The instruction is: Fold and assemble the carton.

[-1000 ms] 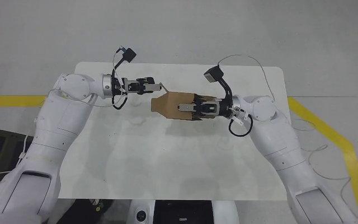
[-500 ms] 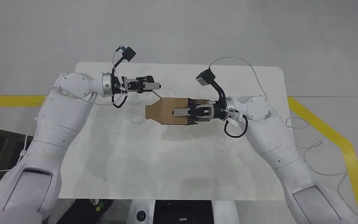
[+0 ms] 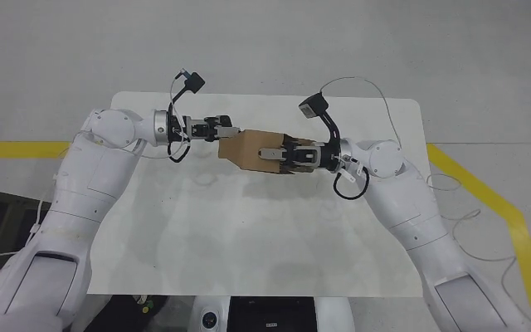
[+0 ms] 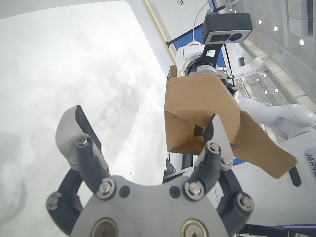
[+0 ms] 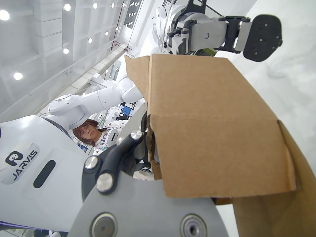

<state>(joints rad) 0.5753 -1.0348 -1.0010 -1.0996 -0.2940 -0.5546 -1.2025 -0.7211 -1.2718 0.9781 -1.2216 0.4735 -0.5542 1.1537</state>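
Carton (image 3: 247, 148) clamped in right fingers (image 3: 270, 153), above table (image 3: 249, 241), left fingers (image 4: 85, 127) spread beside it

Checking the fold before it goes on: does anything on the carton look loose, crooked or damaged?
One end flap of the carton juts out unfolded beside the open left gripper, while the rest of that end is folded in. The right gripper grips the other end. No tears visible.
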